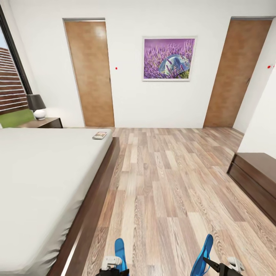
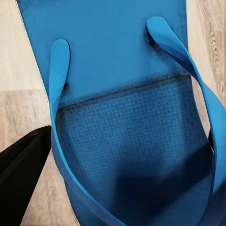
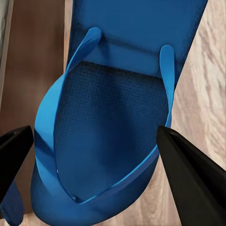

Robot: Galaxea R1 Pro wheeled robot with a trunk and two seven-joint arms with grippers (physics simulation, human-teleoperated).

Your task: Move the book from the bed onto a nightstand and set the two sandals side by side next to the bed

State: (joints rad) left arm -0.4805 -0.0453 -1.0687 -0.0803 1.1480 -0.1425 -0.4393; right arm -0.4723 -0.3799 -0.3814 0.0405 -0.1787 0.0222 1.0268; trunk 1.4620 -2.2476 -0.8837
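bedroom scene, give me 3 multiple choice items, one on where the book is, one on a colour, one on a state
1. Where is the book?
A. on the bed's far corner
B. on the floor
C. on the nightstand

2. What colour are the sandals?
A. red
B. blue
C. green

3. How are the two wood doors?
A. both closed
B. both open
C. one open

Key: 1 A, it lies on the mattress near the nightstand; 2 B, both straps and soles are blue; 3 A, each fills its frame.
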